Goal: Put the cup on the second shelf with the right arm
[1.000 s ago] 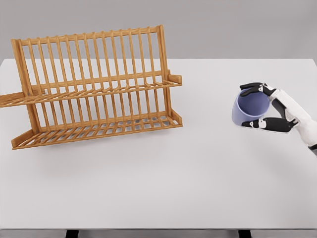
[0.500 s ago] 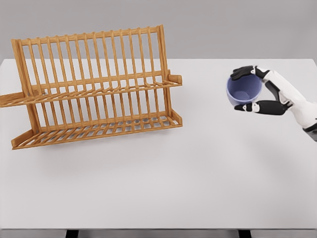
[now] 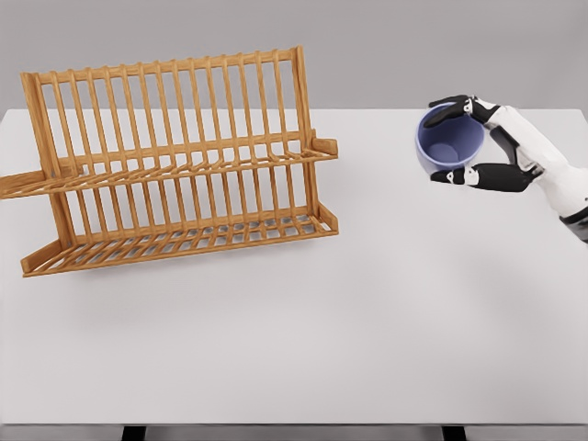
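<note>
A pale blue cup (image 3: pixel 447 145) hangs in the air above the table's right side, tipped so its open mouth faces up toward me. My right hand (image 3: pixel 464 138) is shut on it, black fingertips over the top rim and thumb under the lower edge, with the white arm entering from the right edge. The wooden two-tier dish rack (image 3: pixel 175 161) stands at the left; its upper slatted shelf (image 3: pixel 184 168) lies well to the left of the cup and slightly lower. The left arm is out of sight.
The white table (image 3: pixel 367 312) spreads across the view, its front edge near the bottom. The rack's lower shelf (image 3: pixel 184 242) rests on the tabletop. A tall slatted back rises behind both shelves.
The right hand has lifted the cup upward and slightly leftward, from near the tabletop to about the rack's upper-shelf height. The cup's mouth has turned more toward the camera.
</note>
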